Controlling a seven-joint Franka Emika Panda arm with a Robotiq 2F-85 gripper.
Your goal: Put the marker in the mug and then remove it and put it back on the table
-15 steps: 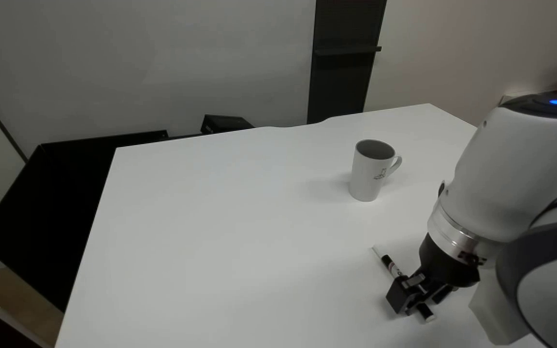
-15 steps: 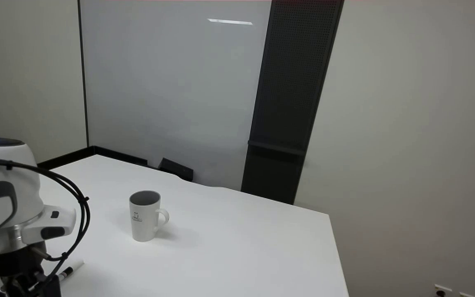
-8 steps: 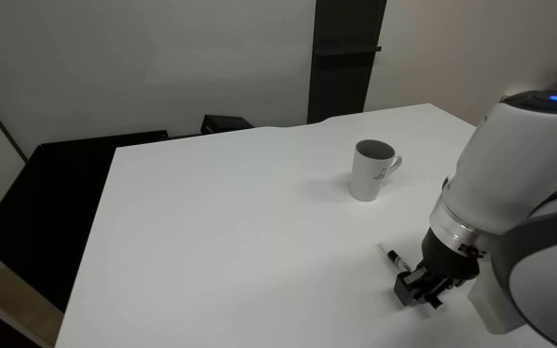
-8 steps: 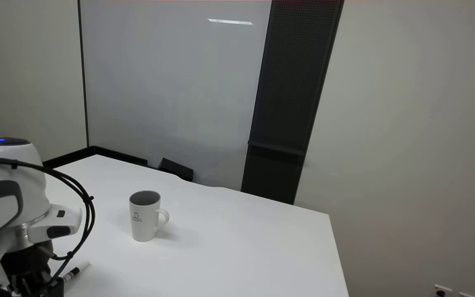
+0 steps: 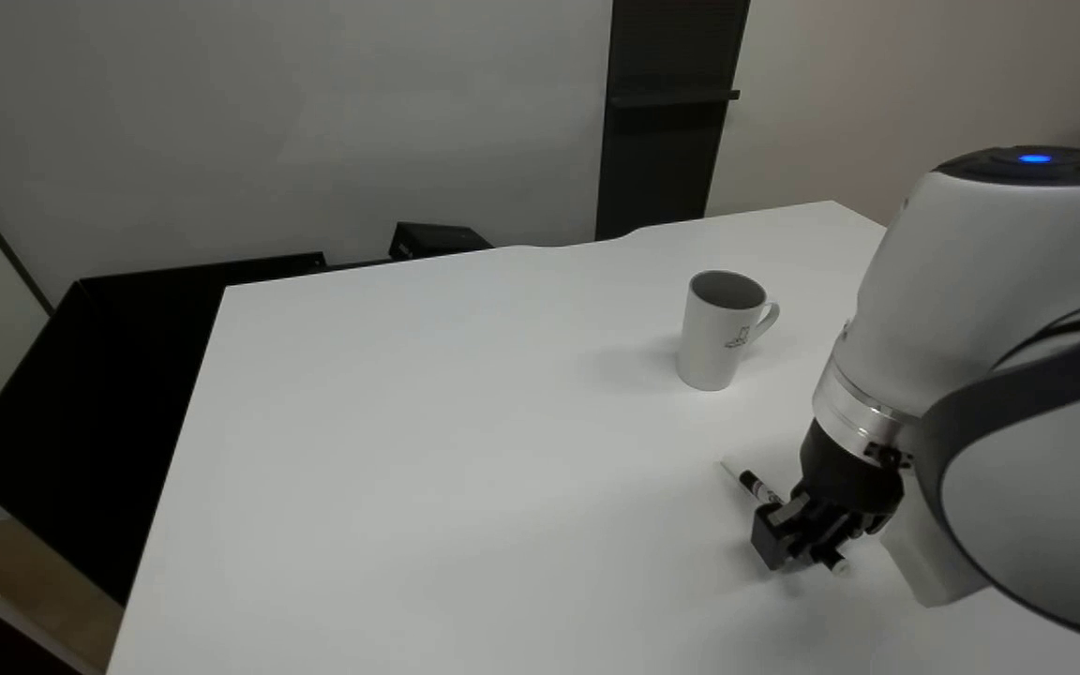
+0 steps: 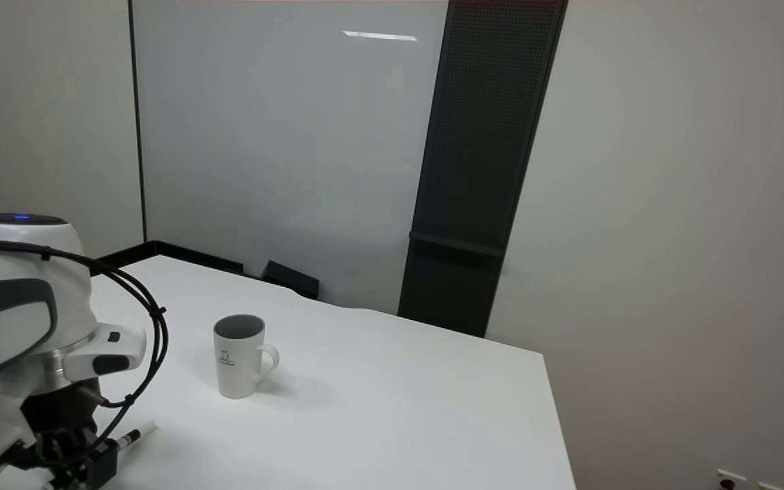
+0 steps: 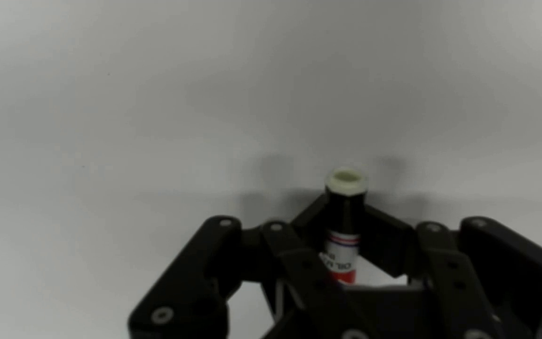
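The marker (image 7: 344, 252), with white barrel, black band and red stripe, is squeezed between the two black fingers of my gripper (image 7: 345, 216) in the wrist view. In an exterior view the gripper (image 5: 798, 551) grips it near one end, and the marker (image 5: 759, 487) points slantwise toward the mug side. It seems to lie on the white table (image 5: 427, 441), with shadow around it. The white mug (image 5: 711, 342) stands upright, its dark mouth up, apart from the gripper. Both exterior views show the mug (image 6: 237, 364); there the arm partly hides the marker (image 6: 135, 435).
A small black box (image 5: 437, 240) sits behind the table's far edge. Dark panels (image 5: 118, 403) stand beyond one table side. Black cables (image 6: 150, 299) loop out from the arm. A wall with a tall dark strip (image 6: 480, 170) rises behind.
My gripper has closed on the marker and stayed low at the table with it, shifting slightly nearer the mug. The mug has stayed in place.
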